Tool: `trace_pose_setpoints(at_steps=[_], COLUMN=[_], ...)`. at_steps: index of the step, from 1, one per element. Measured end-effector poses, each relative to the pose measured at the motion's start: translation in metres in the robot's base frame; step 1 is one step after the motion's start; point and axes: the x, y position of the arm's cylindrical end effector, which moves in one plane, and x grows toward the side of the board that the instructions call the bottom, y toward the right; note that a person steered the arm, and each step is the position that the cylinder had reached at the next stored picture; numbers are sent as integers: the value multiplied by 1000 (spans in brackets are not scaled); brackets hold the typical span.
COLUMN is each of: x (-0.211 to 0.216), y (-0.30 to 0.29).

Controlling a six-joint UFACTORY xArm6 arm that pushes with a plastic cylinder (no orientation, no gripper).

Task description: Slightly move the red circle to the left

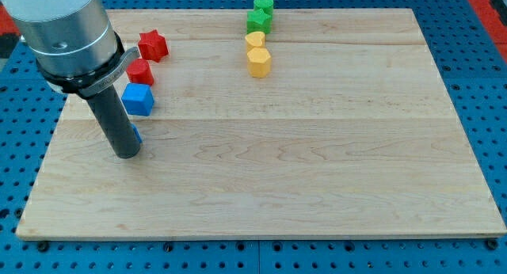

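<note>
The red circle [140, 71] lies near the board's upper left, just below the red star [153, 45] and just above the blue cube [138, 99]. The arm's grey housing partly covers the red circle's left side. My tip [127, 154] rests on the board below the blue cube, well below the red circle and slightly to its left. A small blue block [137, 134] peeks out from behind the rod's right side; its shape is hidden.
A green circle [263, 4], a green star [259, 20], a yellow heart [254, 41] and a yellow hexagon [259, 62] stand in a column at the top centre. The wooden board [317, 163] lies on a blue perforated table.
</note>
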Motion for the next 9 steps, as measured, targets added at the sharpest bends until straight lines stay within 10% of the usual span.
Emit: trace_pose_setpoints(at_steps=[9], x=[-6], y=[10])
